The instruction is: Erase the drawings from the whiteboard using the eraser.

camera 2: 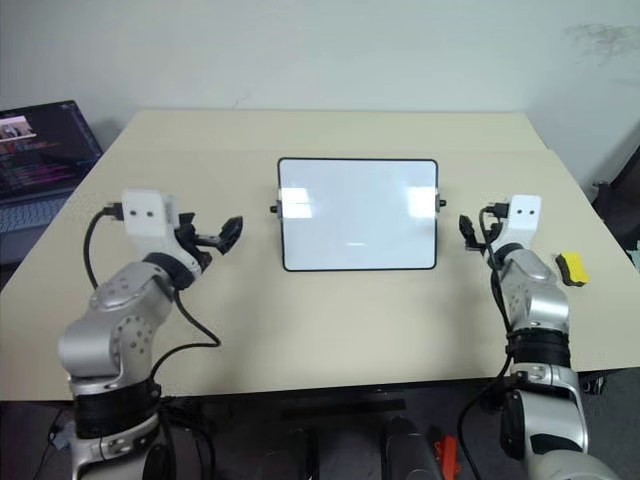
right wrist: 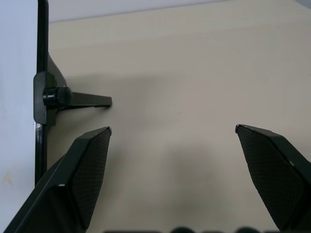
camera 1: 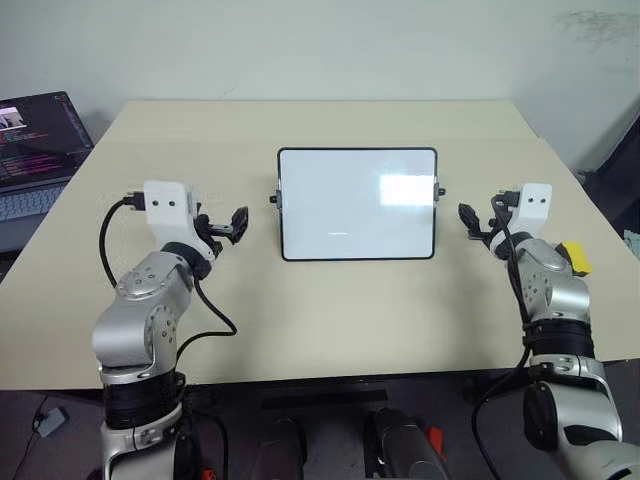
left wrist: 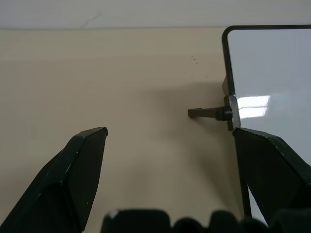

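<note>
Beige table (camera 1: pixel 330 330) against plain off-white wall (camera 1: pixel 300 45), open laptop (camera 1: pixel 35 150) on side surface at left, dark floor below.

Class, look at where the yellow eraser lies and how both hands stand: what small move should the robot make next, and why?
Probably swing the right hand out toward the eraser. Both hands are open and empty beside the whiteboard, the left hand on the left side. The eraser lies on the table just outside the right arm, and a faint mark remains.
</note>
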Robot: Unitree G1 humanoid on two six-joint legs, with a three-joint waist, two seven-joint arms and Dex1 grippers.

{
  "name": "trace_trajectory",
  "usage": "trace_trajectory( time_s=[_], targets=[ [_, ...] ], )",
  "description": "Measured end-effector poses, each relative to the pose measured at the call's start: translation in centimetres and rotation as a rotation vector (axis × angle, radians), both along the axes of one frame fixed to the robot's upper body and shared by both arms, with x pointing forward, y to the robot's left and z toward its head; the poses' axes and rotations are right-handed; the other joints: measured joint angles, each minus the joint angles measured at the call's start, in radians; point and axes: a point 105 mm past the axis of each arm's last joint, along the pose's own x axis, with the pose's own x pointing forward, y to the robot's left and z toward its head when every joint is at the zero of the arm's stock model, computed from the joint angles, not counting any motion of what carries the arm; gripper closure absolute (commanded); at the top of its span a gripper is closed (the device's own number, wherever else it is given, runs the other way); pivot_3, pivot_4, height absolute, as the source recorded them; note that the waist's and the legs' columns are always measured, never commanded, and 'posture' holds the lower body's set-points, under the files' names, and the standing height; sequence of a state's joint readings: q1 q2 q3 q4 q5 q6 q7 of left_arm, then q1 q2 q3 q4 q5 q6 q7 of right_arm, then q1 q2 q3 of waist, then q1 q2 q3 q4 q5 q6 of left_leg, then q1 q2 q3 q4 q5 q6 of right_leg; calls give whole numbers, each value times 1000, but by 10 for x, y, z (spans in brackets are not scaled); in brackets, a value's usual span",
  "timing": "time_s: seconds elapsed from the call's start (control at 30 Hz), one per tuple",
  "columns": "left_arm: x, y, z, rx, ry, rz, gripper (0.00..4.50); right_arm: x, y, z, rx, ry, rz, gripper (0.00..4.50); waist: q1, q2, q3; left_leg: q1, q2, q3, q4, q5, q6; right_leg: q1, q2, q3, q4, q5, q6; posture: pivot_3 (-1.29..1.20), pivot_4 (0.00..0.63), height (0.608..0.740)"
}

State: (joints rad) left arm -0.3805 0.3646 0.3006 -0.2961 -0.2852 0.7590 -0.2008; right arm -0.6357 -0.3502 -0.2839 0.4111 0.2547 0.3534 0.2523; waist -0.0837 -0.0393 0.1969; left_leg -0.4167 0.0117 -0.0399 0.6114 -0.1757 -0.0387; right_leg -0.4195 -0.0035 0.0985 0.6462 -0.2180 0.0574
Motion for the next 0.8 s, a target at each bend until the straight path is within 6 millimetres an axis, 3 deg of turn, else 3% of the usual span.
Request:
trace_trajectory(
  time_s=[0.2, 0.5, 0.8],
  targets=[
    [3, 7, -13, -28, -15, 45, 0, -2, -2, -6, 18, -28, -37, 17, 0, 0, 0, 0, 0, 0, 0, 0, 0, 0, 0, 0, 0, 0, 0, 0, 150, 740],
    [11, 25, -36, -22, -7, 130, 0, -3, 10, -9, 47, -75, -21, 17, -1, 0, 0, 0, 0, 0, 0, 0, 0, 0, 0, 0, 0, 0, 0, 0, 150, 740],
    [15, 28, -49, -39, -14, 148, 0, -8, 12, -18, 77, -81, 4, 17, -1, 0, 0, 0, 0, 0, 0, 0, 0, 0, 0, 0, 0, 0, 0, 0, 150, 740]
  ],
)
